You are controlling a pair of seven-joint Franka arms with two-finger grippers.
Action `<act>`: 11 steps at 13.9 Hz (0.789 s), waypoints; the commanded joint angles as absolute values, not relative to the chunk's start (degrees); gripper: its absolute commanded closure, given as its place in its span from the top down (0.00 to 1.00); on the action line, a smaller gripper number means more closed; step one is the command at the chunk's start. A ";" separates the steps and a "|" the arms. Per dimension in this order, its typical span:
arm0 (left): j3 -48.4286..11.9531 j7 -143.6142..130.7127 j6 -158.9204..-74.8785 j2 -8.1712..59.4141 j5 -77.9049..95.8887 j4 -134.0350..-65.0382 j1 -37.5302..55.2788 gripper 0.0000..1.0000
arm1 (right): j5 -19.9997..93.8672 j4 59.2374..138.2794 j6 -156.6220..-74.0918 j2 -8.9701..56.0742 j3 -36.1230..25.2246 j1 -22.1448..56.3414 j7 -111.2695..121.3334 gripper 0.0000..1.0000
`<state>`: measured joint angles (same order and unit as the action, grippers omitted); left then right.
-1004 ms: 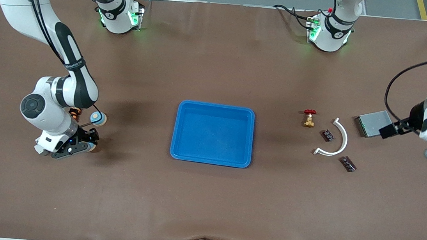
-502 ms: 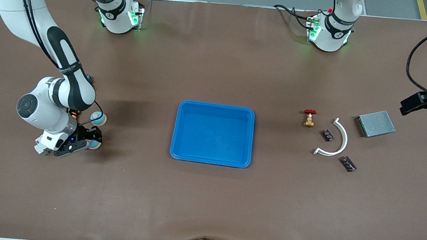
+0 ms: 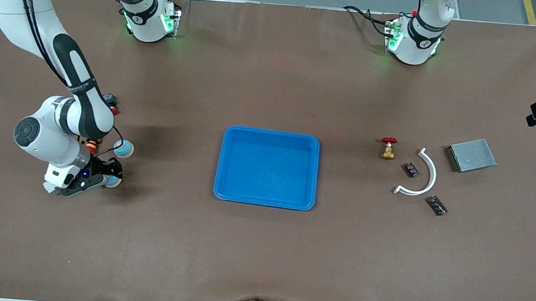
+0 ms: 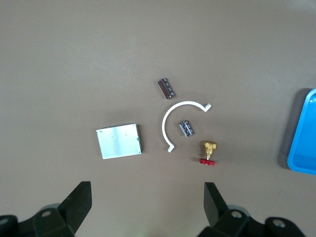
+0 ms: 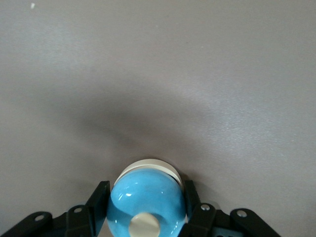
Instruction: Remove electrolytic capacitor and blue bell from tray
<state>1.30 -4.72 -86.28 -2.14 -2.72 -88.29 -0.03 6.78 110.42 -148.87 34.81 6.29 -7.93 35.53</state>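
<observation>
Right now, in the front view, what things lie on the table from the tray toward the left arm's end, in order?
Tray → valve → dark chip → white arc → second chip → metal plate.

Both arms are glossy white with black joint bands; the right arm (image 3: 66, 77) carries a long black panel with small white lettering and a thin black cable along its links. Green lights glow on both round white bases. The right gripper (image 3: 93, 178) is black, with a blue indicator light
</observation>
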 commanded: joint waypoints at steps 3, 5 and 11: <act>0.88 -3.78 -85.61 -4.04 -1.85 -90.09 0.62 1.00 | 8.26 110.21 -152.14 36.91 7.73 -9.05 37.27 0.00; 0.79 -3.78 -85.61 -3.96 -1.32 -90.00 0.70 1.00 | 8.35 110.21 -152.14 36.91 7.82 -8.88 37.09 0.00; 0.88 -3.60 -85.61 -3.52 -0.97 -89.91 0.26 1.00 | 8.52 110.30 -152.14 36.91 7.91 -8.70 36.48 0.00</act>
